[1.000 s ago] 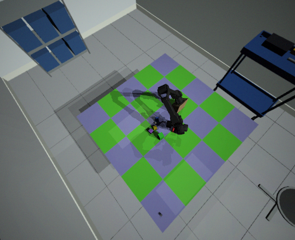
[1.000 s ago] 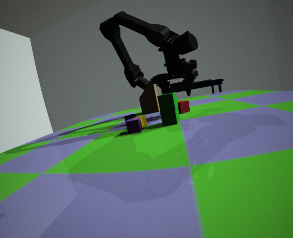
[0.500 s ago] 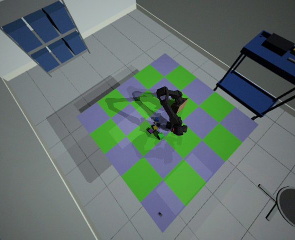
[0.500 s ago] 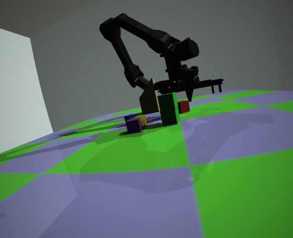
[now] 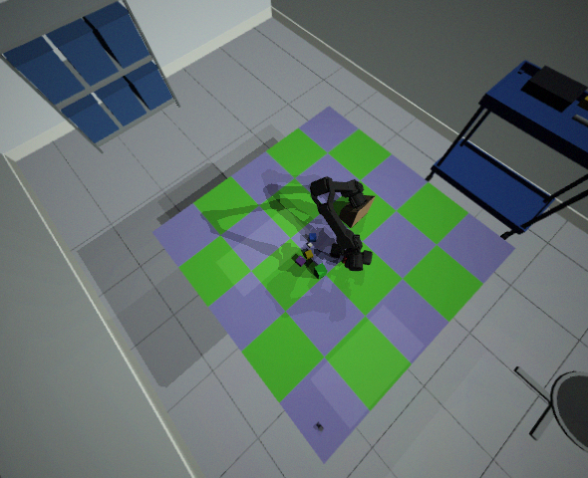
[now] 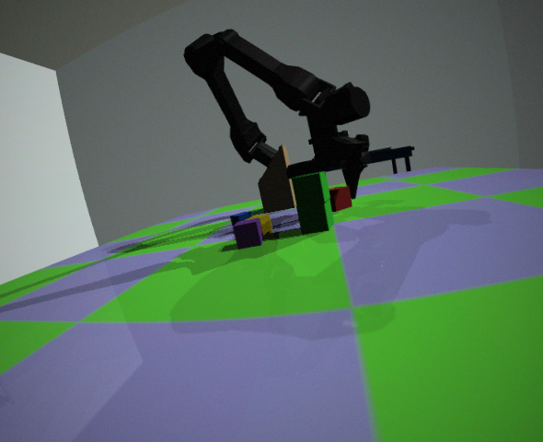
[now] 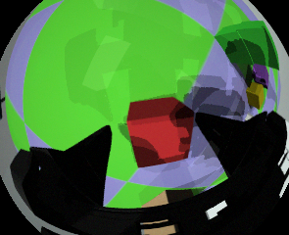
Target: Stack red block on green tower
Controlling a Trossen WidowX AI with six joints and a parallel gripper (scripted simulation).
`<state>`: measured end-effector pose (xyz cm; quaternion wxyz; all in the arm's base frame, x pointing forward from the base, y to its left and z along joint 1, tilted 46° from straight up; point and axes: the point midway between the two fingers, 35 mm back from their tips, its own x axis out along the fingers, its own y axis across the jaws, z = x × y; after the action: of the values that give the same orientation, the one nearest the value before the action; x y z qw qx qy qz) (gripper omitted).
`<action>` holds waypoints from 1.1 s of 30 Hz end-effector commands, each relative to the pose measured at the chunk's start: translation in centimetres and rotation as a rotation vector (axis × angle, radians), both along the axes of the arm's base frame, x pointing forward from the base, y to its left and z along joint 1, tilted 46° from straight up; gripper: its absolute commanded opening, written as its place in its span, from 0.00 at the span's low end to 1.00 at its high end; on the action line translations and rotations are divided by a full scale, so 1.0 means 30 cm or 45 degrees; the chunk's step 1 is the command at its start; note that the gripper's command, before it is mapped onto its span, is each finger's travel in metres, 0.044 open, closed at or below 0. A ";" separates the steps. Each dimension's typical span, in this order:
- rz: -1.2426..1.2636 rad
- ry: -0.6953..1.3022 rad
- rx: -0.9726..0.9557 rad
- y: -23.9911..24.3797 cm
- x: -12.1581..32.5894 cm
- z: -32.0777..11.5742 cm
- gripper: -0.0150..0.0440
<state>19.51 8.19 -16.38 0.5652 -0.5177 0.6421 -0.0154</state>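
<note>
Nothing stacked yet: your gripper (image 7: 154,151), wide and empty, straddles the red block (image 7: 159,132); green tower (image 6: 314,202) stands bare

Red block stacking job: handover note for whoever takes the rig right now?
Gripper: open, holding nothing, lowered around the small red cube, which sits between its fingers on the checkered floor mat.
Tall green block tower: upright, close beside the red cube and the gripper in the exterior view.
Small purple cube, yellow cube and blue cube: clustered on the mat on the tower's other side; not part of the job.
Done: approach to the red cube.
Left: close on it, lift, place it on the tower top, release without bumping the tower.
</note>
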 end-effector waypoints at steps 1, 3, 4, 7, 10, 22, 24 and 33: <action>0.009 0.005 -0.009 -0.010 -0.001 -0.007 1.00; 0.009 0.005 -0.009 -0.010 -0.001 -0.007 1.00; 0.009 0.005 -0.009 -0.010 -0.001 -0.007 1.00; 0.009 0.005 -0.009 -0.010 -0.001 -0.007 1.00; 0.009 0.005 -0.009 -0.010 -0.001 -0.007 1.00; 0.009 0.005 -0.009 -0.009 -0.001 -0.006 0.64; 0.009 0.005 -0.009 -0.009 -0.001 -0.006 0.56; 0.009 0.005 -0.009 -0.001 -0.003 0.001 0.39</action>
<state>19.42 7.97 -16.57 0.5633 -0.5197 0.6422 -0.0154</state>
